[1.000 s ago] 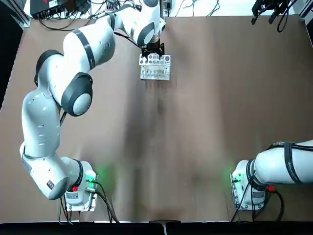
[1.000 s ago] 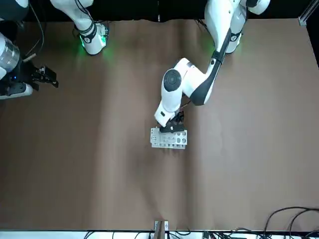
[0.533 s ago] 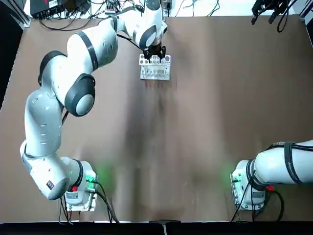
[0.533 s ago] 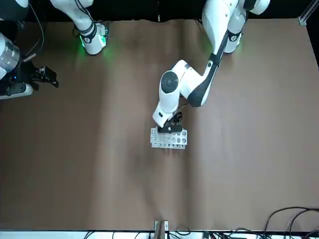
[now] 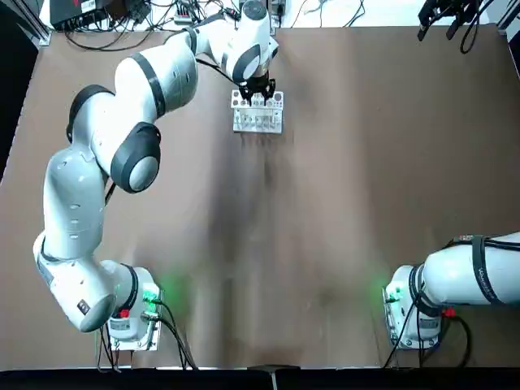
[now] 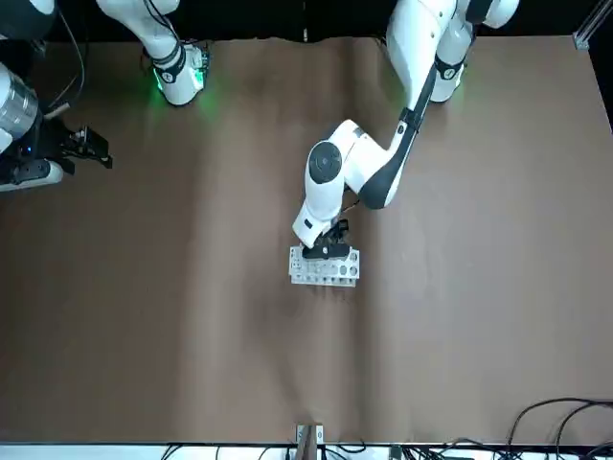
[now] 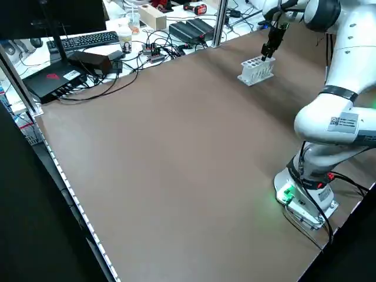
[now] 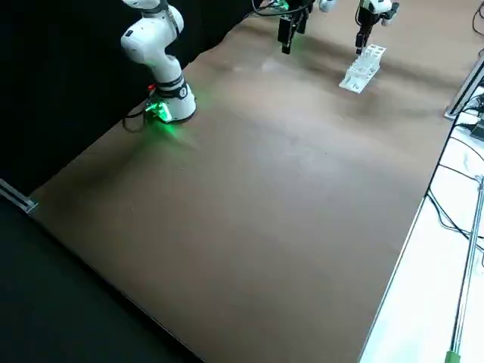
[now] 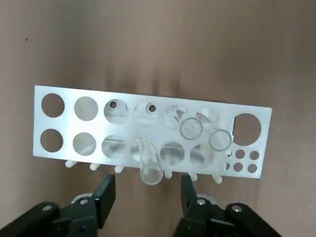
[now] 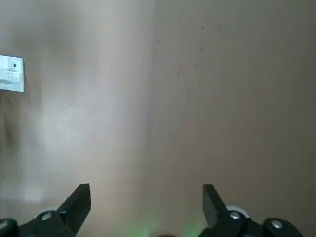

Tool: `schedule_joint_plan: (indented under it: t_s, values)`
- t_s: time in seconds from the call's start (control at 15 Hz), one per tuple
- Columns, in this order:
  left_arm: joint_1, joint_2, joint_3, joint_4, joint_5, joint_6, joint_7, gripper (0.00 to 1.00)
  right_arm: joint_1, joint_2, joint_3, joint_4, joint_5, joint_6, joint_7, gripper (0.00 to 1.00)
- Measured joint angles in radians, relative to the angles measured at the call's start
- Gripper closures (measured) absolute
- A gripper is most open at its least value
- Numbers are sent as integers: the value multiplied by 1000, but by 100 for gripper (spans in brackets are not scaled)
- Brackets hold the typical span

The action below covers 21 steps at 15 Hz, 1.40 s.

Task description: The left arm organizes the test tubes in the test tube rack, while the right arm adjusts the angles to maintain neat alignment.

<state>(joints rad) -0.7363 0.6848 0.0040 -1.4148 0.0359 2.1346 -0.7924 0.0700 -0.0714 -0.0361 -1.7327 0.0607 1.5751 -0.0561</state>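
The white test tube rack [image 5: 258, 120] stands far out on the brown table, left of the middle. My left gripper [image 5: 258, 88] hangs over the rack's side nearest the far edge. In the left wrist view the rack [image 9: 69, 123] holds a few clear test tubes: one tilted tube [image 9: 149, 163] in the near row and two [image 9: 190, 128] further along. The left gripper [image 9: 146, 181] is open, with the tilted tube's mouth in the gap, apart from both fingers. My right gripper [image 5: 443, 15] is parked open and holds nothing at the table's far right corner.
Cables, boxes and a keyboard [image 7: 88, 40] lie beyond the table's far edge. The arm bases with green lights [image 5: 150, 296] sit at the near edge. A corner of the rack [image 10: 11, 74] shows in the right wrist view.
The left arm's wrist and forearm have swung a little to the right, and its gripper has come closer down over the rack. The right arm has not moved.
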Motion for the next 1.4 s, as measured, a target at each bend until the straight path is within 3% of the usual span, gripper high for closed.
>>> schedule_joint_plan:
  t_s: [0.4, 1.4]
  values:
    - [0, 0, 0, 2, 0, 0, 0, 48, 0, 0, 0, 0, 0, 0, 0, 0]
    - [4, 0, 5, 4, 0, 0, 0, 53, 0, 0, 0, 0, 0, 0, 0, 0]
